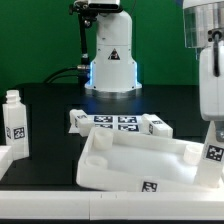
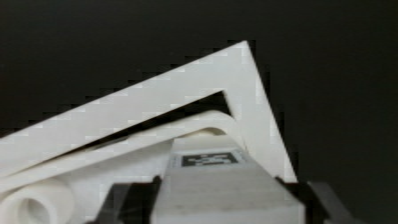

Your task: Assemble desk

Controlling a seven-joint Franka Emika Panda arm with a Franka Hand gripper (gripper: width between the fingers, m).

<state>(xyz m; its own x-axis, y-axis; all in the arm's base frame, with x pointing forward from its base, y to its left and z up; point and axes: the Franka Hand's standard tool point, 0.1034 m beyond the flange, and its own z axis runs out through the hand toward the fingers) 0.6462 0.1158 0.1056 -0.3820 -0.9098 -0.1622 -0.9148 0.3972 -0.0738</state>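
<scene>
Now the end effector (image 2: 214,192) holds a white leg (image 2: 214,160) upright, set in the desk top (image 1: 130,160) at its corner.

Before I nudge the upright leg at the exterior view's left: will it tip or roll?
Upright leg is tall on a narrow foot: probably tips easily. Looks like rigid, light plastic; once down it should lie flat, not roll.

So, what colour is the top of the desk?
White; the desk top carries a black-and-white square tag on its rim. The exterior view shows it best.
</scene>
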